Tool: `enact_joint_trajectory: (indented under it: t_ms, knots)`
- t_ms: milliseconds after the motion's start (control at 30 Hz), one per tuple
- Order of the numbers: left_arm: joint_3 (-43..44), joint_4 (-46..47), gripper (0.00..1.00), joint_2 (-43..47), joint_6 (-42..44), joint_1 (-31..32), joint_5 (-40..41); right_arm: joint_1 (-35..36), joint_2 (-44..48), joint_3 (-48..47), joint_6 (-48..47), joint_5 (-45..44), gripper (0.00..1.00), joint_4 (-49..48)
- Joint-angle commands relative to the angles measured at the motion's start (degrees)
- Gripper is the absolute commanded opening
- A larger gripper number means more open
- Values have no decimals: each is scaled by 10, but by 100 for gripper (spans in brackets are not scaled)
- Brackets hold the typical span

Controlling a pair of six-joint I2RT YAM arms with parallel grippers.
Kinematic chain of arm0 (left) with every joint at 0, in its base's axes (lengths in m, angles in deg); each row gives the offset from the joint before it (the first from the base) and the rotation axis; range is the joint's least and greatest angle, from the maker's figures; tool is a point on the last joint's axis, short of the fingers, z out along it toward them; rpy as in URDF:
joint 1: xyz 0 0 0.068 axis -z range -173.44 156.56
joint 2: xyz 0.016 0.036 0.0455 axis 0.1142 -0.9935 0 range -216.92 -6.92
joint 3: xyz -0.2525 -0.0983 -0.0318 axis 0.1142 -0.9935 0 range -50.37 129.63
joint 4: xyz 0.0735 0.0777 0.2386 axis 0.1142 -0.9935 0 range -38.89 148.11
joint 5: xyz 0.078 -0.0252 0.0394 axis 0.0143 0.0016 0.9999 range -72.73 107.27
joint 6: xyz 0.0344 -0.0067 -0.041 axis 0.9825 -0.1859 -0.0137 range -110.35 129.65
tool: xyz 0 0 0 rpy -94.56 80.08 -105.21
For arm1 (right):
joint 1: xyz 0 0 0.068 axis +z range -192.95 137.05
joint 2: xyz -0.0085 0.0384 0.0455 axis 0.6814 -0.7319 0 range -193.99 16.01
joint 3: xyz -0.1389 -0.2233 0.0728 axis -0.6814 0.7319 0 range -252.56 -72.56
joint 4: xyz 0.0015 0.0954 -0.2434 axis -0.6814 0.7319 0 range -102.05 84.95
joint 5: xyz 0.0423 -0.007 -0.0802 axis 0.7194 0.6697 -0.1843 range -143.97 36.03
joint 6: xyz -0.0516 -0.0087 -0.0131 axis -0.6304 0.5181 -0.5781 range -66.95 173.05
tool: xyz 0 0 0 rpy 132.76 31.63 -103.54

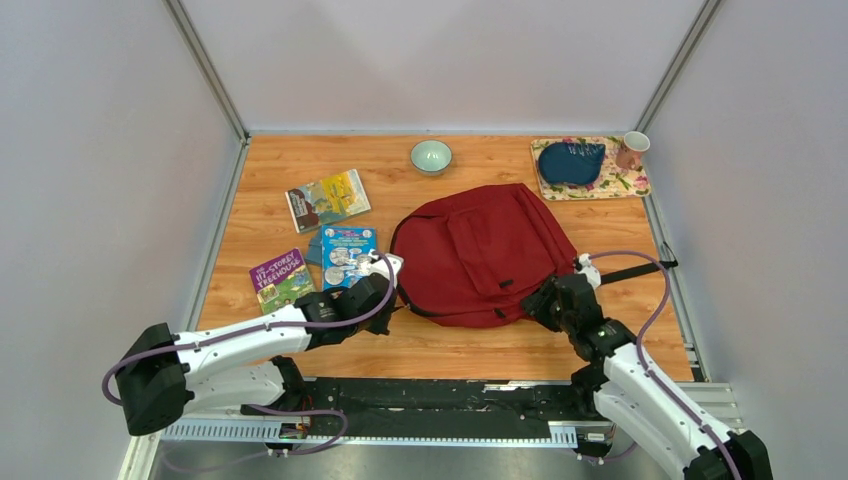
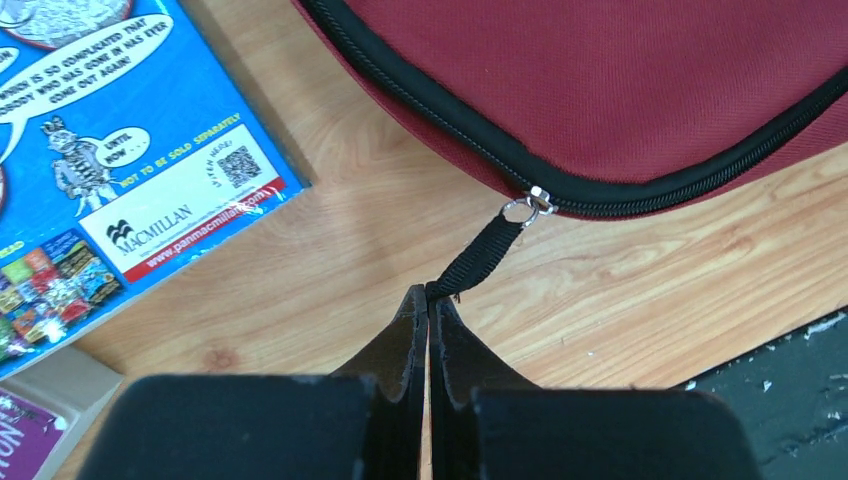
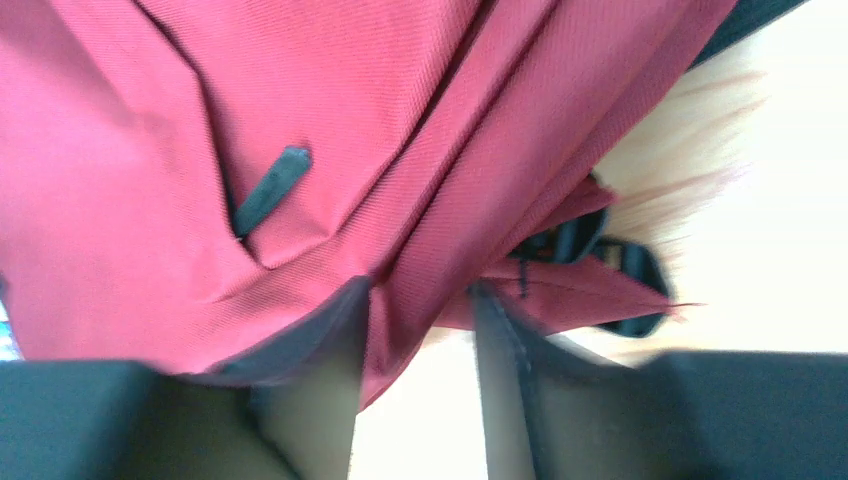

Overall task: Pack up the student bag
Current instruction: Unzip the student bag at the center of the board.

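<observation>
Opening the student bag (image 1: 480, 250): your left gripper (image 2: 428, 300) clamps the zipper pull (image 2: 480, 255), your right gripper (image 3: 420, 295) has its jaws parted around a fabric fold, so pinch it, then draw the zip.

The back cover of the blue book (image 2: 120, 150) carried the publisher's name "MACMILLAN" on a white panel, with "www.panmacmillan.com" on the red strip beneath it. Above the panel ran "NOT TO BE SOLD SEPARATELY", and "LISTEN HERE!" stood by the QR code (image 2: 240, 166). A speech bubble ended "...IS SO COMPLICATED THAT NOBODY WHO HAS GONE IN HAS EVER COME OUT AGAIN!", and a smaller one read "UNTIL NOW...". In the top view the purple book (image 1: 281, 279) showed "117-STOREY TREEHOUSE". The title on the yellow-green book (image 1: 328, 199) was too small to read.
</observation>
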Motion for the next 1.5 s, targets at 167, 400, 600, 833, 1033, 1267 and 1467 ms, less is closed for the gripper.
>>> enact_joint_trajectory:
  t_ms: [167,400,600,833,1033,1267,1467]
  knots:
    - [-8,71,0,1,44,-5,-85,-13,40,-145,-48,-11,79,206]
    - [-44,78,76,48,51,-5,-79,-10,110,-108,-6,104,86,164]
    - [-61,89,86,80,63,-6,-70,30,63,-90,12,104,86,122]
    - [-75,177,86,52,41,-5,-101,74,29,-85,38,84,85,65]
    - [-111,268,86,23,8,-6,-94,91,19,-82,48,72,84,43]
    - [-157,371,72,21,29,-5,-68,99,21,-77,53,69,81,37]
    - [-178,442,65,16,45,-6,-76,100,20,-72,51,70,78,31]
